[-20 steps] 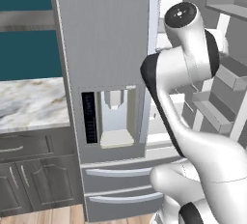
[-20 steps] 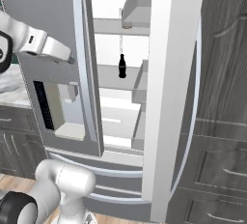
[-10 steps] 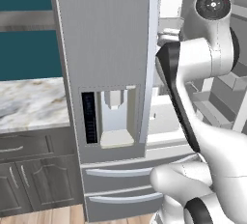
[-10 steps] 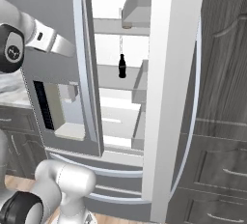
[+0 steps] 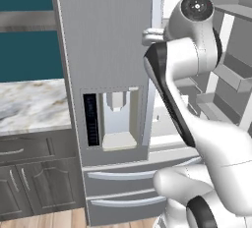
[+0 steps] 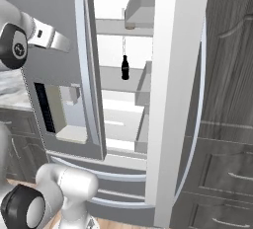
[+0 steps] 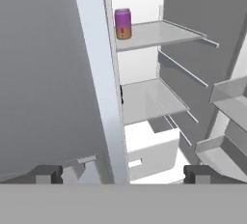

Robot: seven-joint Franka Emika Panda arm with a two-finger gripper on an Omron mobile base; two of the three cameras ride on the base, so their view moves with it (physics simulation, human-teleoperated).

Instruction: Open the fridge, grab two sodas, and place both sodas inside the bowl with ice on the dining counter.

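A: Right door of the fridge (image 6: 173, 99) is swung wide and the white interior is showing. Where's the hand?

B: Up at the left door's free edge. In the hand view the gripper (image 7: 123, 174) has its fingers (image 7: 46, 174) spread well apart, one either side of that edge, gripping nothing.

A: And the sodas?

B: The purple can (image 7: 123, 23) with its orange band stands upright on the upper shelf at about twelve o'clock in the hand view, tight against the left door's edge. The dark bottle (image 6: 125, 68) stands upright at the back of a middle shelf, around twelve o'clock from centre in the right base view.

A: Left door?

B: Shut enough that its water dispenser (image 5: 114, 119) faces the left base camera, with a marble tabletop (image 5: 29, 104) at nine o'clock over dark cabinets (image 5: 29, 183).
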